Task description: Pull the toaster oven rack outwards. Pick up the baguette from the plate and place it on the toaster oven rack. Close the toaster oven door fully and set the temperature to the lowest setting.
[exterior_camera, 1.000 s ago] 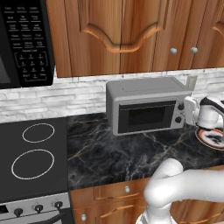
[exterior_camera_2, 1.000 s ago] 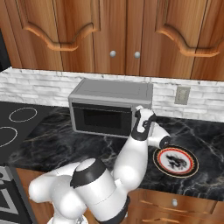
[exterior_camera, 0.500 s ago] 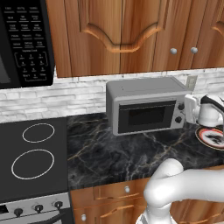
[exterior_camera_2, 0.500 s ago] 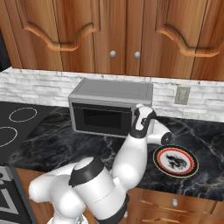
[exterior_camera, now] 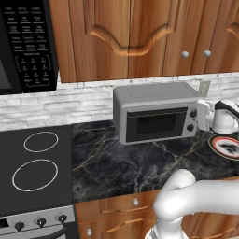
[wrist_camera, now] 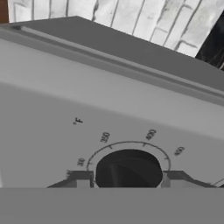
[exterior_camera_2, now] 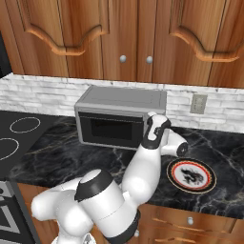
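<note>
- Where the arm reaches across the dark marble desk (exterior_camera: 116,163), the gripper (wrist_camera: 127,177) sits at the upper knob (wrist_camera: 128,169) on the right front of the toaster oven (exterior_camera: 156,112); its two fingertips (wrist_camera: 82,178) stand apart, one on either side of the dark round knob and close against it. Whether they actually press it, I cannot tell.
- Around the knob runs a printed temperature arc: "350", "400" and a further figure near "450" can be read, with smaller, blurred numerals lower left and a small "F" mark above them.
- The toaster oven door (exterior_camera: 155,125) is shut flush against the front, dark glass window facing the room; the second knob (exterior_camera: 190,127) lies just below the first.
- The plate (exterior_camera_2: 191,175), white-centred with a reddish-brown rim and a dark motif, lies on the desk to the right of the oven, near it but apart.
- The black microwave (exterior_camera: 25,44) hangs upper left with a white-lettered keypad, too small to read.
</note>
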Robot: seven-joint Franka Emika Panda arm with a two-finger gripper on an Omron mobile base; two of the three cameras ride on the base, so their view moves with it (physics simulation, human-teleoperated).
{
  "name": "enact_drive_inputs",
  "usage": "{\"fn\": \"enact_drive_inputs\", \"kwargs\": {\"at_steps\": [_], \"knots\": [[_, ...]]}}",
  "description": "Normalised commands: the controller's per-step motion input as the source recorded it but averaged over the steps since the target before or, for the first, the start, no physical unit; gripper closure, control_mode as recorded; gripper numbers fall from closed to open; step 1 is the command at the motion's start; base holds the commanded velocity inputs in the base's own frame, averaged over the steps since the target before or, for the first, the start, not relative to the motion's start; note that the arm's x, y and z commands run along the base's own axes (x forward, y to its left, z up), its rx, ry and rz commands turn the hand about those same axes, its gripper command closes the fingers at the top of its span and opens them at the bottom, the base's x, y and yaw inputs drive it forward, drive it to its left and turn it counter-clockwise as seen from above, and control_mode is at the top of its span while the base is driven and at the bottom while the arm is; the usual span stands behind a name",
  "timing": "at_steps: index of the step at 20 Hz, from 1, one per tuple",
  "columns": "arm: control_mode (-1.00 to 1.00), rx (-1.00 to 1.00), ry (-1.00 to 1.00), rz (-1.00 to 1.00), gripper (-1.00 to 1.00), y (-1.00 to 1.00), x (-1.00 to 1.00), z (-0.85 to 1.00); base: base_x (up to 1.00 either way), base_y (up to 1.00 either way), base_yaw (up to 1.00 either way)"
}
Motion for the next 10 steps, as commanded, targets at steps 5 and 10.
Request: {"fn": "enact_drive_inputs", "kwargs": {"at_steps": [5, 10], "knots": [[-1.0, -0.04, -0.02, 0.0, 1.0, 0.0, 0.09, 0.12, 0.0, 0.0, 0.0], [-1.0, -0.05, 0.0, 0.0, 1.0, -0.02, 0.33, 0.01, 0.0, 0.0, 0.0]]}}
